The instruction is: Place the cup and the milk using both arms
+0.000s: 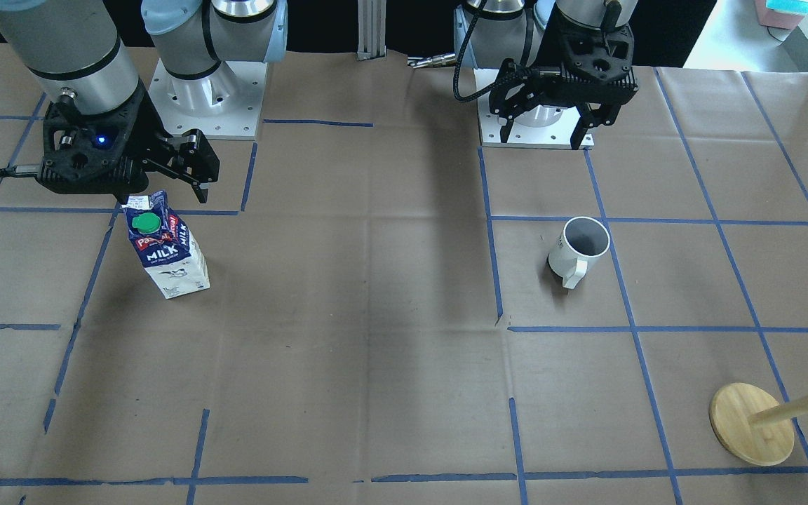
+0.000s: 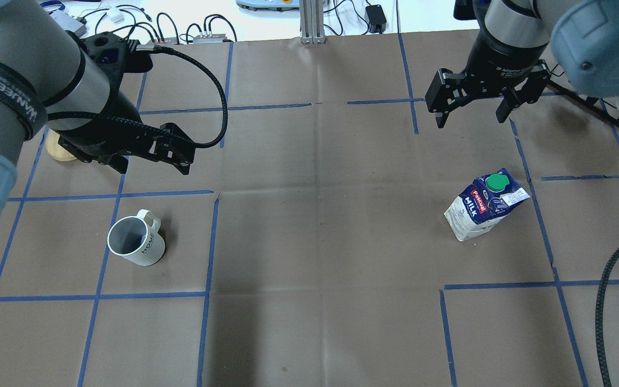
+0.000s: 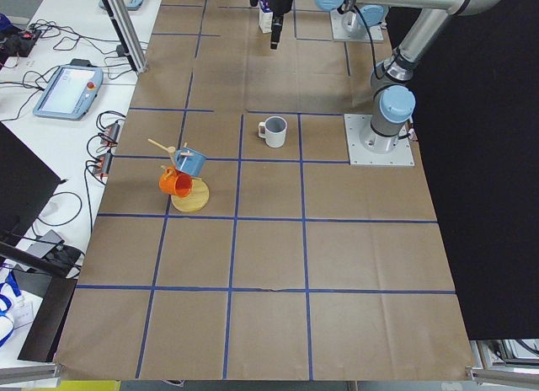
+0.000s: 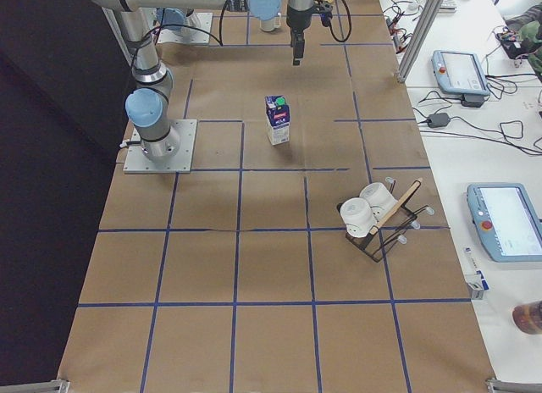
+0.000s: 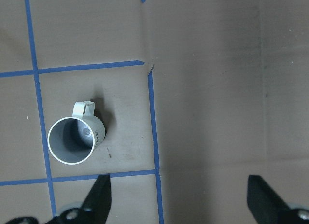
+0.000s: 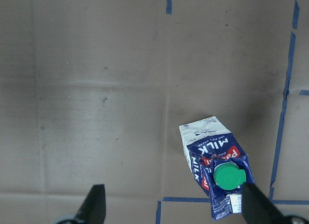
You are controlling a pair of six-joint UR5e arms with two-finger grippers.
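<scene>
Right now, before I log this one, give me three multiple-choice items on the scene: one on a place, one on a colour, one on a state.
1. Where is the cup?
A. hanging on a rack
B. lifted off the surface
C. upright on the table, on the robot's left side

2. What colour is the cap on the milk?
A. red
B. green
C. white

3. How do the left hand and the right hand stand?
A. both open, holding nothing
B. left shut on the cup
C. right shut on the milk

Answers: 1 C, the overhead view shows the cup's mouth facing up and its base on the paper. 2 B, the round cap shows green in every view of the carton. 3 A, each wrist view shows fingers spread wide with nothing held between them.
</scene>
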